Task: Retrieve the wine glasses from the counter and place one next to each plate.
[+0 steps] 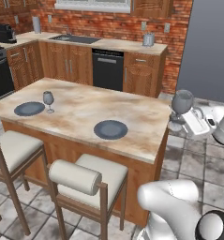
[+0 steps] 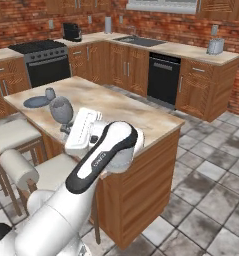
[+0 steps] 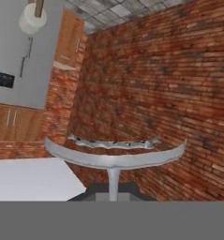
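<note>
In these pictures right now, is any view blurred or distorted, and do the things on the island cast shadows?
Left base view: sharp, evenly lit; the small grey stemmed wine glass beside the round dark grey-blue plate casts almost no shadow. Right base view: equally flat light, no glare. Hand view: the held grey glass sits so close that it looks stretched wide, and the brick wall appears tilted.

White rounded arm (image 2: pixel 66 210) links, dark joint band with small lettering, boxy white hand (image 2: pixel 82 131).
</note>
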{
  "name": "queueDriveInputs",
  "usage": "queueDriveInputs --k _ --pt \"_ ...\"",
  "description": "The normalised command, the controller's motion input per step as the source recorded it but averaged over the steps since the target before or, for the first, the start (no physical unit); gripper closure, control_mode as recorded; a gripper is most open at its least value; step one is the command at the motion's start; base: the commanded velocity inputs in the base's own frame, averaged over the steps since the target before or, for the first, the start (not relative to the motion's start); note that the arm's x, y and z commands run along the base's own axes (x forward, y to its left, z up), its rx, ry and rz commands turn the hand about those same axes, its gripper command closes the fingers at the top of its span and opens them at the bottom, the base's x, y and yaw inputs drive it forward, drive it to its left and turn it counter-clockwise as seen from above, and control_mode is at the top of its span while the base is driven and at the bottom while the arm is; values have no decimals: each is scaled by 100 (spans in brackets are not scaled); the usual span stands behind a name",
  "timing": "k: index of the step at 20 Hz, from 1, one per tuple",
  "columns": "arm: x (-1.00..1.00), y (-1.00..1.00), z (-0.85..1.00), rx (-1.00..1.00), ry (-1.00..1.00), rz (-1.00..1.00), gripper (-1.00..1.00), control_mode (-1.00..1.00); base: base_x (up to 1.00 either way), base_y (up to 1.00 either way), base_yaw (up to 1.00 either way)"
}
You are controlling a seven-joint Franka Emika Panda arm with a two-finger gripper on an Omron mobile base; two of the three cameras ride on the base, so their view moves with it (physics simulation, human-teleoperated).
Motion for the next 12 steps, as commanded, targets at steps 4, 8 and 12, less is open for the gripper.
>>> queueDriveInputs --k 4,8,12 --pt "64 -1 -27 0 17 -3 100 -100 0 0 0" --pt "37 0 -51 -7 -20 0 100 -100 0 0 0" --pt "55 0 -38 -7 -3 0 100 -100 0 0 0"
